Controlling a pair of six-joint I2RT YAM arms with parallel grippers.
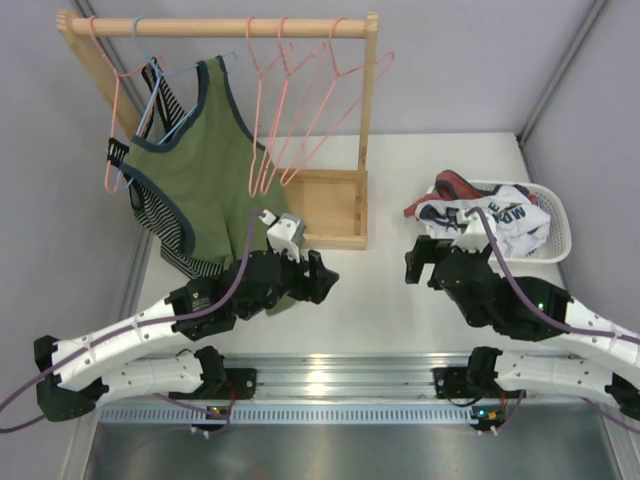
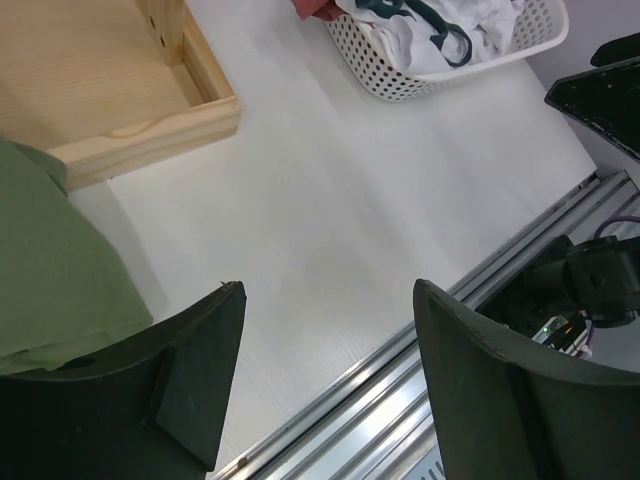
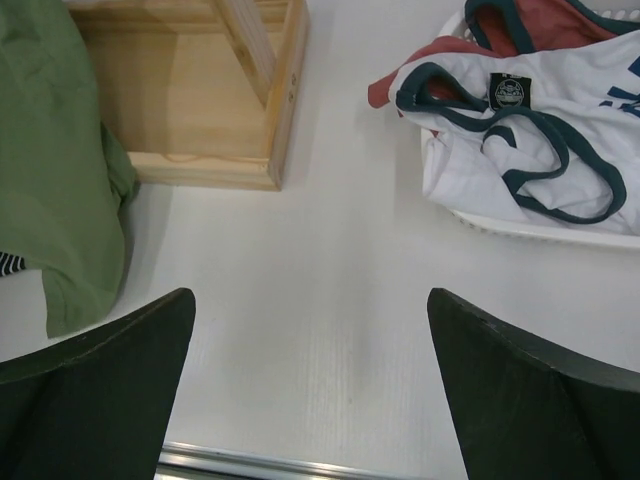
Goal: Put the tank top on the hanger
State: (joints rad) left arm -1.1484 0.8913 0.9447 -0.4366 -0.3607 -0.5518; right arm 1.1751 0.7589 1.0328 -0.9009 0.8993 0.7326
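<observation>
Far left: wooden rack (image 1: 220,27), an olive green top (image 1: 205,170) and a striped garment (image 1: 165,235) hung at its left end, the pink hangers (image 1: 300,120) on the rail to their right (the green hem hangs just beside my left claw (image 1: 325,278)). Far right: white basket (image 1: 556,215) holds the tank top (image 1: 505,215), crumpled over a red garment (image 1: 450,185). Both my arms reach high over the table's middle, the right claw (image 1: 420,262) just near-left of the basket, each with jaws spread, holding nothing.
</observation>
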